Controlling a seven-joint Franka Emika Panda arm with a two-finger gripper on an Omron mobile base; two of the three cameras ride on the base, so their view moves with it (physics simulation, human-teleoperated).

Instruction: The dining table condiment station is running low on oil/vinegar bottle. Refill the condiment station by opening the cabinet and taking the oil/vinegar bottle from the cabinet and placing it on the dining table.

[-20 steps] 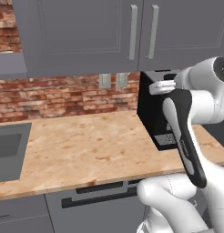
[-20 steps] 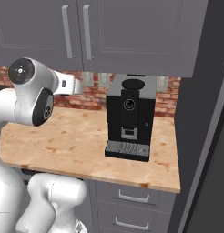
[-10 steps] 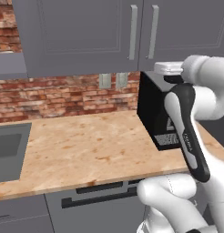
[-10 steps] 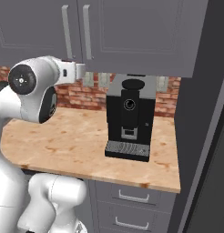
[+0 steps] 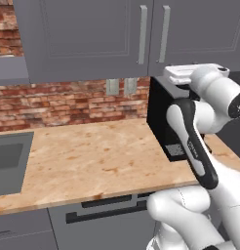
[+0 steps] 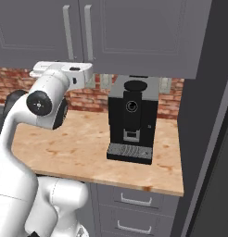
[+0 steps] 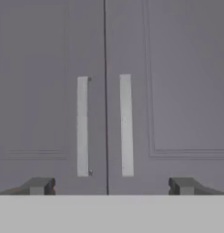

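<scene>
A wooden worktop (image 5: 92,161) runs beneath a brick wall (image 5: 68,105). The cabinet (image 7: 50,54) stands closed; the gripper (image 7: 111,185) faces its handles (image 7: 126,125), jaws spread, empty. The right base view shows a coffee machine (image 6: 132,122).

I see a plain grey panelled cabinet (image 7: 177,91) with silver bar handles (image 7: 126,125), red-brown brick backsplash (image 5: 68,102), speckled tan wooden worktop (image 5: 92,161) and black coffee machine (image 6: 132,120).

Cabinet (image 7: 132,54) doors cut off by every edge, contents hidden.
</scene>
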